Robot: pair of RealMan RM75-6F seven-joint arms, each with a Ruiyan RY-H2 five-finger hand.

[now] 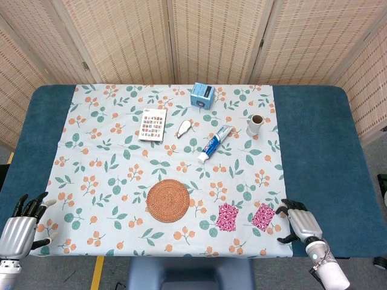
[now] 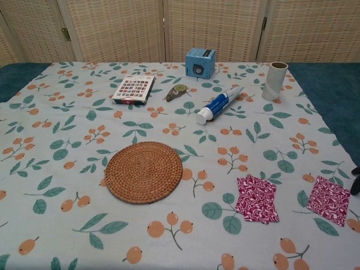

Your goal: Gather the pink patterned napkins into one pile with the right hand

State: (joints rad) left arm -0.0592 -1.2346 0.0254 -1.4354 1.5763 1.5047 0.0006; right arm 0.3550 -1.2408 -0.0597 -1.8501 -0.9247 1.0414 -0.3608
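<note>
The left robot hand (image 1: 21,226) has a silver-grey, ribbed metallic back and slim black fingers (image 1: 30,203), with pale, whitish pads at the thumb side. Below it a grey wrist section runs off the lower edge of the head view. The right robot hand (image 1: 300,221) is built alike: a silver-grey segmented back and black fingers (image 1: 283,208). Its wrist (image 1: 323,269) is a smooth white cylinder joined by a darker ring, carrying a small light spot that may be a lit indicator. In the chest view only dark fingertips (image 2: 355,180) show at the right edge.
</note>
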